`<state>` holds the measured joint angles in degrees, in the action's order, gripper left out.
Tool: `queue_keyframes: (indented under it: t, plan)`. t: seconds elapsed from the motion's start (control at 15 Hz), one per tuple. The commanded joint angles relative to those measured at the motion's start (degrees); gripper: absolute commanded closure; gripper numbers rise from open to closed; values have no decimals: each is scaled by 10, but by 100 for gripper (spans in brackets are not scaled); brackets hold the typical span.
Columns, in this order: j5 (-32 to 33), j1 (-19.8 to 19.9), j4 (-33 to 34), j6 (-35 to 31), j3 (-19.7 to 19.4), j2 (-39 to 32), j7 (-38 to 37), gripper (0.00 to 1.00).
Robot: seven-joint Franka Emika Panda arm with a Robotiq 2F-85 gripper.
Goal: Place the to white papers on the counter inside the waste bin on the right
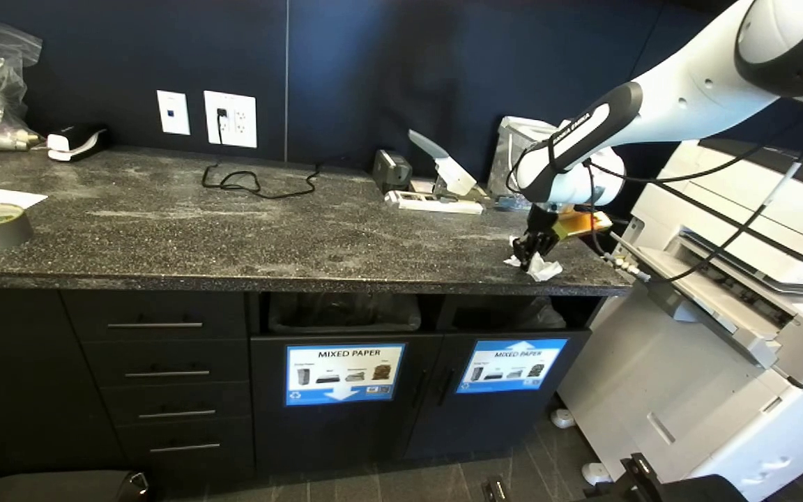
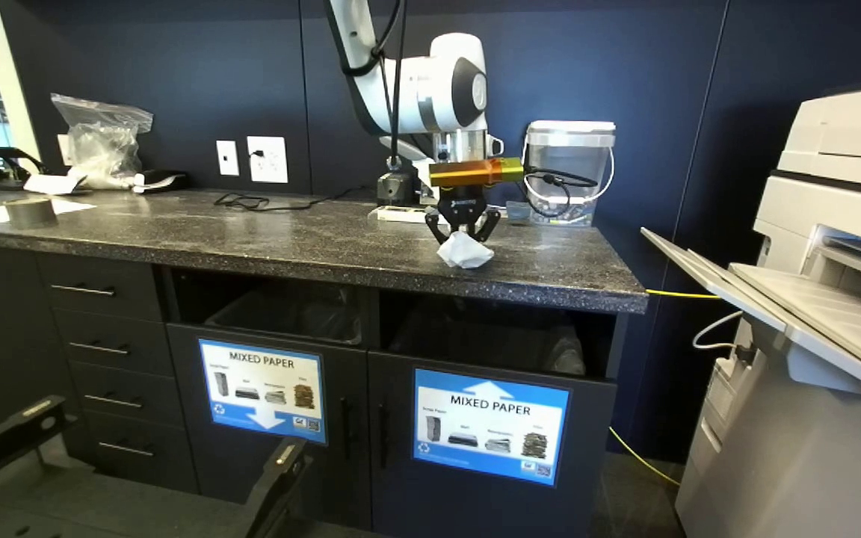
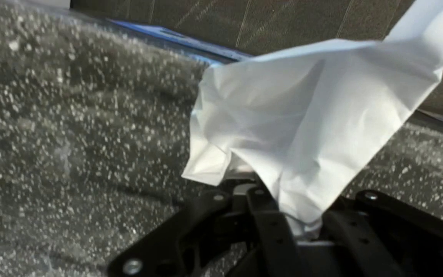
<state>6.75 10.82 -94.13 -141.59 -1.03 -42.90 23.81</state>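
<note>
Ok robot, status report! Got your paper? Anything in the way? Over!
Gripper shut on crumpled white paper. Paper near front edge of counter, not yet in waste bin. In the way, probably: that edge, between paper and bin opening.

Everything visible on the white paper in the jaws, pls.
The white paper looks thin, crumpled and creased, with irregular edges and a small folded corner in the wrist view. The jaws pinch one narrow, gathered end; the rest flares outward. It is near the front edge of the counter; whether they touch is unclear.
</note>
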Motion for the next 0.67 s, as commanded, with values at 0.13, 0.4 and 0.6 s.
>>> queue_keyframes:
  t: [0.13, 0.4, 0.6]
  plan:
    - [6, 0, -183, -106, -14, 86, -41, 89]
    - [-19, 28, -267, -218, 3, 110, -41, 87]
    - [-29, 43, -325, -294, 21, 106, -43, 88]
